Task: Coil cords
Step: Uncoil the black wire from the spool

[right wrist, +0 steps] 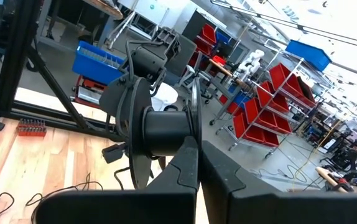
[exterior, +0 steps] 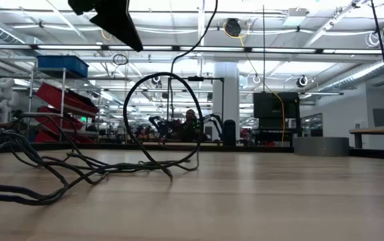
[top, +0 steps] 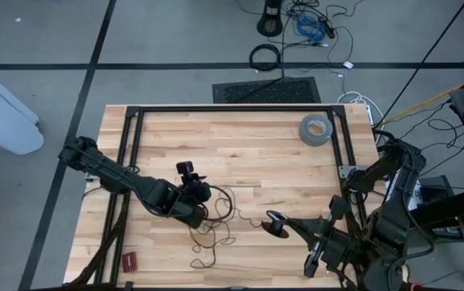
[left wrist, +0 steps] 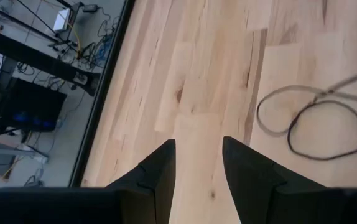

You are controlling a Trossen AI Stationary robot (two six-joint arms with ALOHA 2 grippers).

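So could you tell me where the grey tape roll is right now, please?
In the high view the grey tape roll lies flat near the table's far right corner, just inside the black frame, well away from the cord and both arms.

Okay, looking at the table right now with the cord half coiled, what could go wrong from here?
The left claw is open with nothing between its fingers, so the cord is loose and the standing loop seen in the low view may flop flat. Strands trail toward the table's near edge and could slip off. The shut right claw sits close to the tangle and might snag it.
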